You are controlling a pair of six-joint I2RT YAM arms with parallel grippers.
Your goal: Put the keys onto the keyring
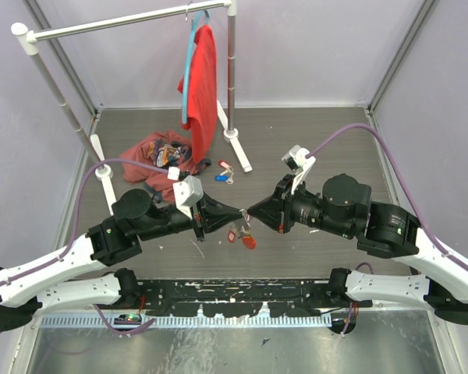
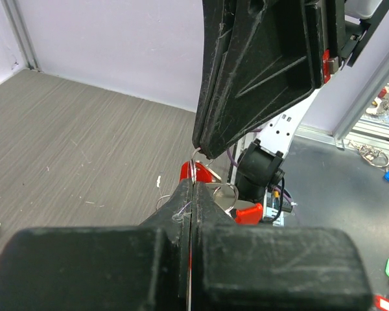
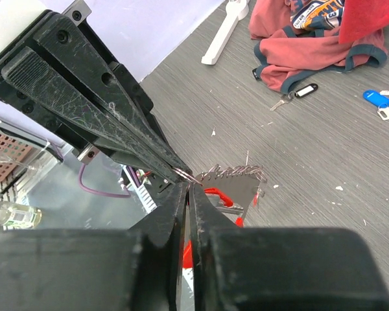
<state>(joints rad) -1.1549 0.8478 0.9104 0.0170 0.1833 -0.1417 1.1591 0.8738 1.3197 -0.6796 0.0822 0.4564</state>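
Left gripper (image 1: 235, 211) and right gripper (image 1: 253, 210) both pinch the keyring (image 3: 233, 172) tip to tip, well apart from the crumpled shirt (image 1: 150, 148) on its far side, so uneven pulling could slip the thin chain free.

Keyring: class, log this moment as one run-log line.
left gripper: shut on keyring | right gripper: shut on keyring | blue-tagged key: unattached

Grey table (image 1: 335, 140) with crumpled shirt (image 1: 150, 149), keys (image 1: 221, 176)
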